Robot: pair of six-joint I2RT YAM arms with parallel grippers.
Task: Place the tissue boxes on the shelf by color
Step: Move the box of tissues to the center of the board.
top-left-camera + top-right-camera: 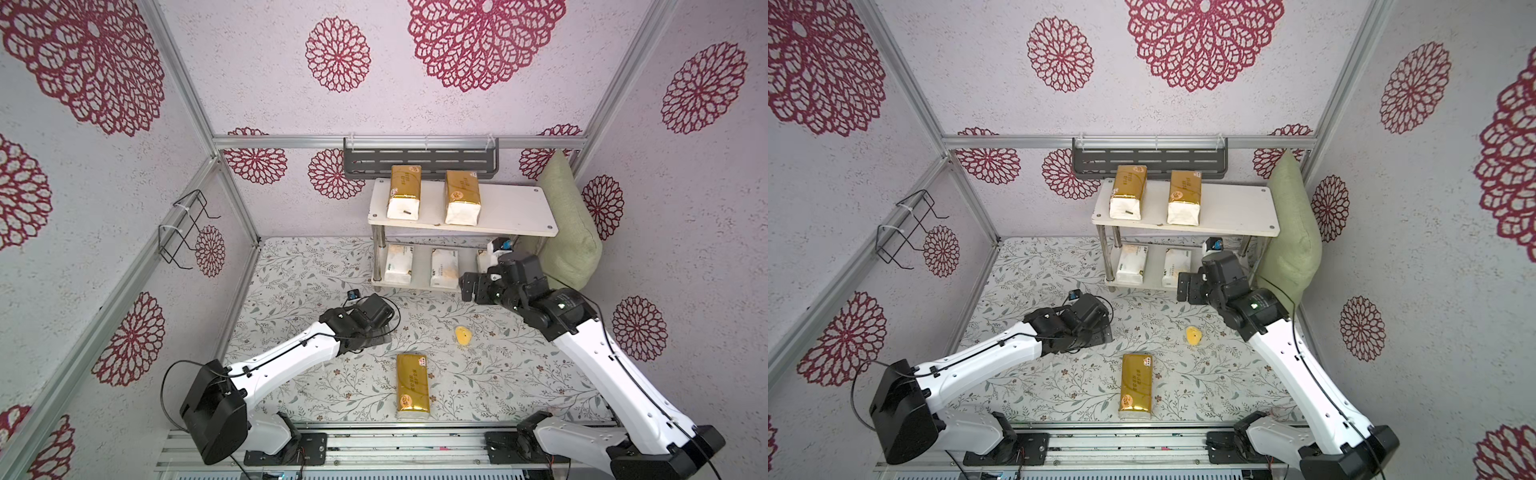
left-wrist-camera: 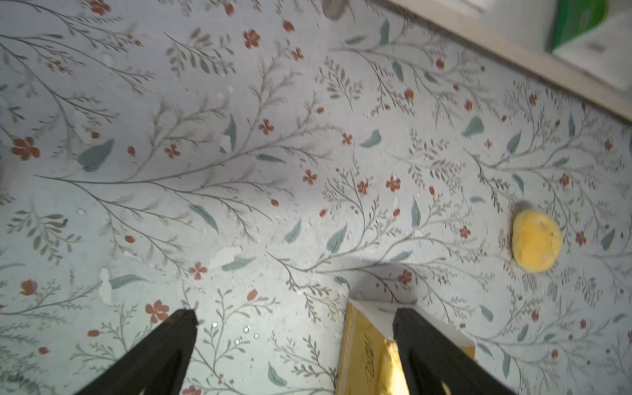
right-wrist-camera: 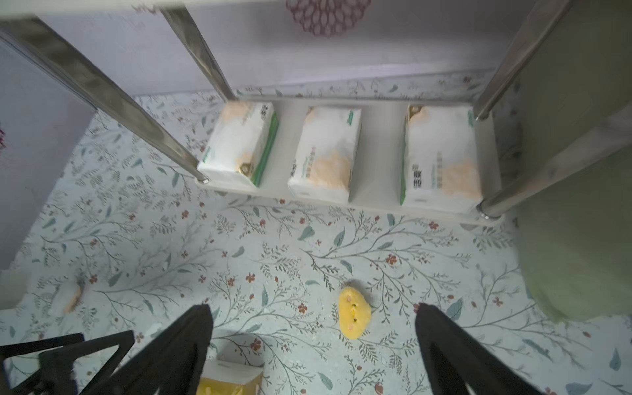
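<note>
The shelf (image 1: 515, 208) stands at the back, and its top board carries two gold tissue boxes (image 1: 405, 191) (image 1: 462, 197). Three white ones (image 3: 239, 143) (image 3: 325, 154) (image 3: 441, 157) lie side by side on its lower board (image 3: 379, 143). A third gold box (image 1: 411, 384) (image 1: 1136, 384) lies on the floral table near the front edge. My left gripper (image 2: 295, 318) hangs open over the table just behind that box (image 2: 366, 349). One finger overlaps the box's white end, and nothing sits between the jaws. My right gripper (image 3: 314, 309) is open and empty in front of the lower board.
A small yellow lump (image 1: 462, 335) (image 3: 354, 313) lies on the table between the shelf and the front gold box. A green cushion (image 1: 569, 232) leans at the shelf's right. A grey slotted rack (image 1: 419, 160) hangs on the back wall, and a black wire rack (image 1: 187, 226) on the left wall.
</note>
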